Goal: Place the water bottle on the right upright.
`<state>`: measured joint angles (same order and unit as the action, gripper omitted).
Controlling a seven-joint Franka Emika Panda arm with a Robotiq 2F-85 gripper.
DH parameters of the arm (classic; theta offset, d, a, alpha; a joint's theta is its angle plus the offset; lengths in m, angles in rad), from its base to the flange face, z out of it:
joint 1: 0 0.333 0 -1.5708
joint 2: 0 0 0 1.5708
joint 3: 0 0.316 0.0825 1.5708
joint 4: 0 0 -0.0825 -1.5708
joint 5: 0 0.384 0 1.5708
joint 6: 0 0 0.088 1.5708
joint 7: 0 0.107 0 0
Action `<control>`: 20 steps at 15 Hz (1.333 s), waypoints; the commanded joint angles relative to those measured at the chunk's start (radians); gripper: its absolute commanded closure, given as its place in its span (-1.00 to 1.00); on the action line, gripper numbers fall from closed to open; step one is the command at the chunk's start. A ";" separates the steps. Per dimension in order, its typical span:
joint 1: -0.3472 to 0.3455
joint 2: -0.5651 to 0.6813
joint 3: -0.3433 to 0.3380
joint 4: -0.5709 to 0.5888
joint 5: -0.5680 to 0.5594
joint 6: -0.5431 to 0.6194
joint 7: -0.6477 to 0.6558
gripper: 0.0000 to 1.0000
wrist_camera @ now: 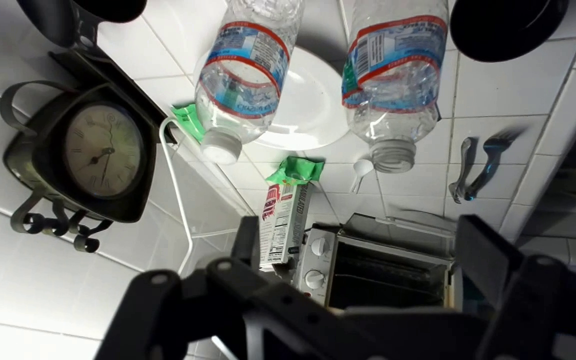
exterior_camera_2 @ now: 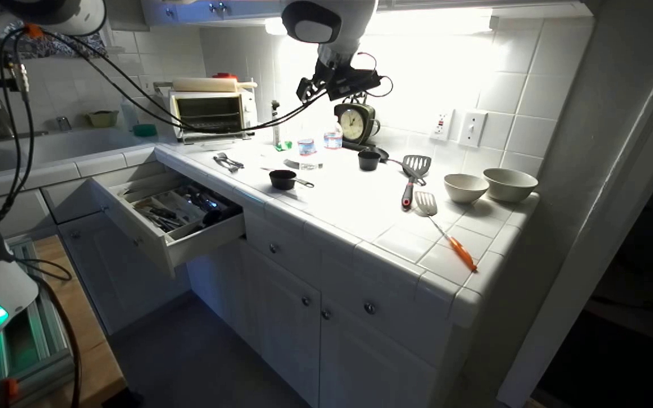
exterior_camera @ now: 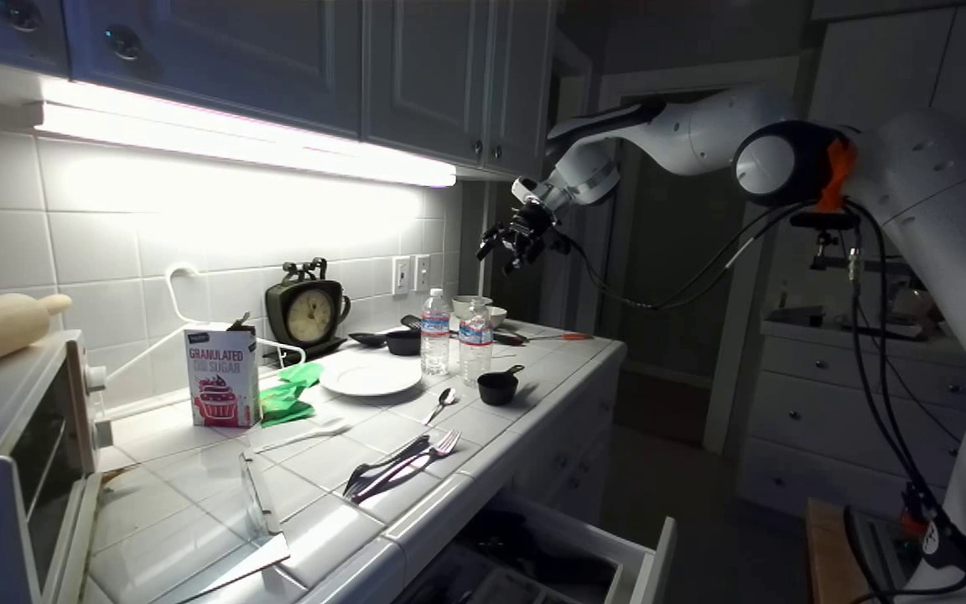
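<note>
Hanging above the tiled counter (exterior_camera_2: 360, 212): robot arm (exterior_camera: 705, 134), jaws spread

The robot arm bends over toward the counter at height, wrist angled downward. Beneath the front edge, a drawer (exterior_camera_2: 207, 245) is pulled out; utensils (exterior_camera_2: 162, 218) are visible inside. A toaster oven (exterior_camera_2: 247, 110) occupies one end of the counter, with a rolling pin (exterior_camera_2: 204, 85) lying on top. The gripper (wrist_camera: 361, 245) is spread wide: its fingers (wrist_camera: 486, 256) stand well apart and grasp nothing.

A dark clock (exterior_camera: 305, 315) stands at the back of the counter. A sugar carton (exterior_camera: 219, 386) stands upright near the toaster oven. A white plate (exterior_camera: 370, 379) lies flat on the counter.

The white-capped water bottle (exterior_camera: 435, 335) stands upright on the counter, just beside the plate. The uncapped water bottle (wrist_camera: 400, 65) also stands upright, threaded neck exposed, nearer the front edge. Both bottles are clear plastic with red-and-blue labels; they stand near each other, with a gap between, and clear of the gripper.

A black measuring cup (exterior_camera: 497, 389) rests upright near the uncapped water bottle. A fork (wrist_camera: 491, 157) lies toward the front edge. A small spoon (exterior_camera: 446, 396) lies near the plate, bowl end toward the bottles.
</note>
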<state>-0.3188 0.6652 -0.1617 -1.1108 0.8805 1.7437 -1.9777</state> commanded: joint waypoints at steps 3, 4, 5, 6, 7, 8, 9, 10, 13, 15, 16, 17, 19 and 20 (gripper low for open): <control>0.100 -0.108 -0.064 -0.129 -0.095 0.042 0.155 -1.00; 0.117 -0.115 -0.074 -0.140 -0.104 0.055 0.190 -1.00; 0.137 -0.126 -0.085 -0.160 -0.110 0.080 0.231 -1.00; 0.154 -0.134 -0.094 -0.170 -0.114 0.097 0.270 -1.00; 0.178 -0.148 -0.105 -0.200 -0.111 0.160 0.300 -1.00; 0.202 -0.157 -0.116 -0.221 -0.110 0.217 0.334 -1.00; 0.227 -0.166 -0.127 -0.242 -0.111 0.277 0.371 -1.00; 0.255 -0.178 -0.139 -0.269 -0.117 0.335 0.415 -1.00; 0.243 -0.214 -0.051 -0.334 -0.219 0.491 0.576 -1.00; 0.233 -0.230 -0.012 -0.359 -0.310 0.516 0.691 -1.00; 0.226 -0.238 0.002 -0.367 -0.357 0.505 0.751 -1.00; 0.219 -0.246 0.014 -0.372 -0.404 0.483 0.810 -1.00; 0.206 -0.260 0.033 -0.375 -0.485 0.451 0.924 -1.00; 0.200 -0.270 0.039 -0.381 -0.518 0.439 0.970 -1.00</control>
<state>-0.0882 0.4574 -0.1611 -1.4364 0.4691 2.2197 -1.1428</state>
